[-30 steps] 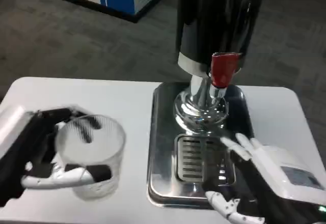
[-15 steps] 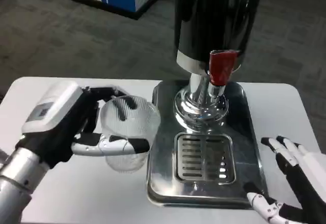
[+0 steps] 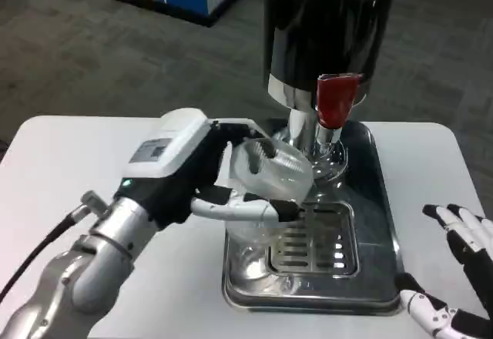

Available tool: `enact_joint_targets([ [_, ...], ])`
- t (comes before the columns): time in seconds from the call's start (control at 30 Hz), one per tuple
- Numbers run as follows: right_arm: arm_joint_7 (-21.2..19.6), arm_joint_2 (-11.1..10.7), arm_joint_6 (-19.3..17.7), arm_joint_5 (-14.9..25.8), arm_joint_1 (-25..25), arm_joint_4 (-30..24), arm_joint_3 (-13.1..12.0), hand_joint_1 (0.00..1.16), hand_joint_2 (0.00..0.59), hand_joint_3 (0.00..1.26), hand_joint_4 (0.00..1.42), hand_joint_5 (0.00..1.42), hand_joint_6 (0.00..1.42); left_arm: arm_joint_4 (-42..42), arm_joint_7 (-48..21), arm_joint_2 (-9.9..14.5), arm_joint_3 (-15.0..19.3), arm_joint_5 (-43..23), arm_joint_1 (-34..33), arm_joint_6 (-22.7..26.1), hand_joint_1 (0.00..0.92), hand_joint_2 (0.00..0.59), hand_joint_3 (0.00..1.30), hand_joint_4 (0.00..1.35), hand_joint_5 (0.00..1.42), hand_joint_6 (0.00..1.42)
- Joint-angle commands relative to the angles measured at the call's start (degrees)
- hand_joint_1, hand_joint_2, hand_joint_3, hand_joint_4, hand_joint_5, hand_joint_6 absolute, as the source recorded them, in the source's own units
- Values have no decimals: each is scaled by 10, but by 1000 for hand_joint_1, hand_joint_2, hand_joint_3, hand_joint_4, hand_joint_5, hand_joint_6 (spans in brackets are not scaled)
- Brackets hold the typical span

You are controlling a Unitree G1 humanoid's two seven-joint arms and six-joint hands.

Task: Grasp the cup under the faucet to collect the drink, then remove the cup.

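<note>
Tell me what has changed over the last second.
The left hand, holding the clear cup throughout, carried it rightward from the bare table over the steel drip tray, near the red-handled faucet. The right hand drew back off the tray toward the table's right edge, fingers spread. Dispenser and tray stayed put.

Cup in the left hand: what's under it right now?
The clear cup, held by the left hand, sits over the steel drip tray, beside the slotted grate. Tray metal shows through its wall. Whether its base touches the tray cannot be told.
</note>
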Motion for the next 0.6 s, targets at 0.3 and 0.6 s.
enact_joint_targets([
  [0.3, -4, -13, 0, 47, 32, -30, -52, 318, 413, 75, 0, 0, 0, 89, 84, -41, -71, 58, -71, 14, 538, 0, 1002, 1131, 1286, 1424],
  [0.6, -6, -22, 1, 73, 43, -35, -75, 312, 414, 80, 0, 1, 0, 113, 95, -47, -110, 68, -85, 15, 519, 3, 906, 977, 1139, 1364],
])
